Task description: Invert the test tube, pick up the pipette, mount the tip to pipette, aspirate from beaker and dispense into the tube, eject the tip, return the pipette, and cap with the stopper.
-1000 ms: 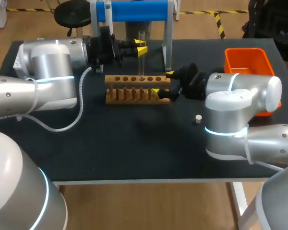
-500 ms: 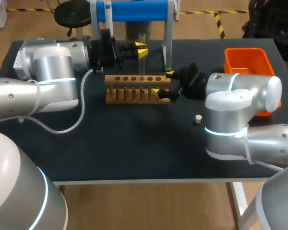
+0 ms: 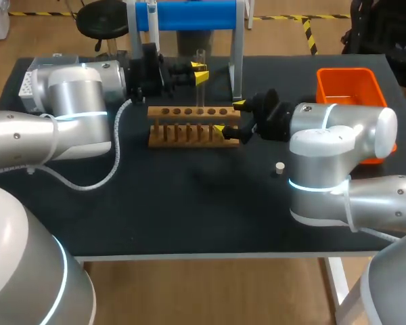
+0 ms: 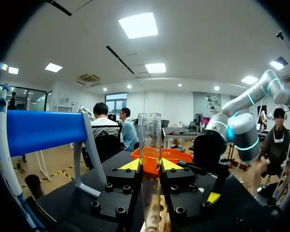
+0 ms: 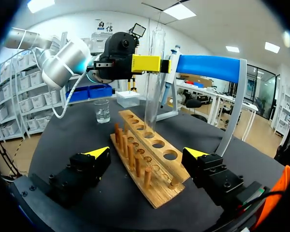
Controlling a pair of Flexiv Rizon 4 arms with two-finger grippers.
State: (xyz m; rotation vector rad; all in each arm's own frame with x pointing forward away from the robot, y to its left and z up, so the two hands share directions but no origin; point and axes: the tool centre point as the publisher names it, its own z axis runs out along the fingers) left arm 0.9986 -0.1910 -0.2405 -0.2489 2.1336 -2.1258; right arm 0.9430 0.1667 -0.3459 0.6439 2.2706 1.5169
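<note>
The left pincer [image 3: 199, 73] is gripping the test tube [image 3: 199, 95] partway up, both yellow tips pressing on the glass. The tube is standing upright, mouth up, with its lower end at a hole in the wooden rack [image 3: 169, 115]; whether it is seated I cannot tell. The right pincer [image 3: 229, 117] is sitting wide open, straddling the rack's 3 o'clock end and holding nothing. I am judging the inverting step to be closing. The next move is calling for seating and releasing the tube, then going for the pipette [image 5: 169, 67] hanging on the stand at the rack's 12 o'clock. The stopper [image 3: 279, 167] is lying on the bench [image 3: 189, 203] at the rack's 5 o'clock.
</note>
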